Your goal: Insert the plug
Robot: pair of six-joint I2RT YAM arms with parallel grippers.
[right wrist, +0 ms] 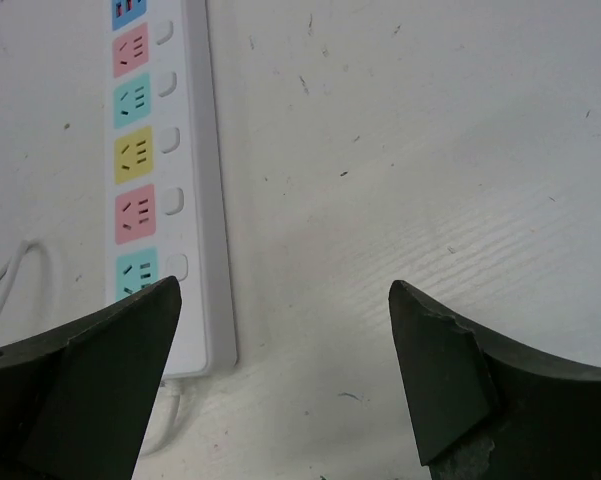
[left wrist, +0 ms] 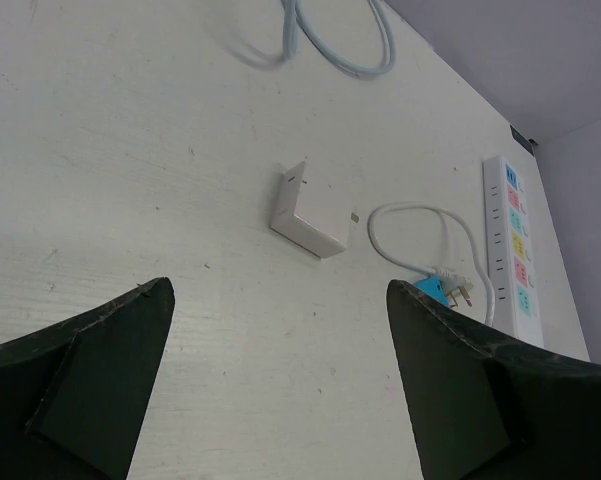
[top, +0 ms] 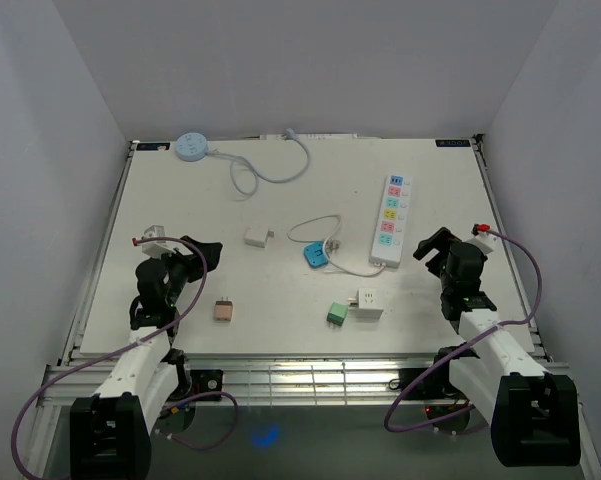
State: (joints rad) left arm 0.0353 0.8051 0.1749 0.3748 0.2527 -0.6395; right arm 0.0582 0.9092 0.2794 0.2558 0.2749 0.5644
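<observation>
The left pincer [left wrist: 280,292] stands wide open and empty above the table [left wrist: 130,150], near a white adapter [left wrist: 310,215]. The right pincer [right wrist: 285,292] is also wide open and holds nothing, just beside the power strip [right wrist: 145,150]. The plug [top: 329,244] lies on the table left of the strip, untouched

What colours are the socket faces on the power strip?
Pink, teal and yellow, on the white power strip; clearest in the right wrist view.

I see a matt, scuffed white tabletop [right wrist: 430,150], a smooth plastic power strip [right wrist: 205,200], and a glossy white adapter [left wrist: 310,215].
</observation>
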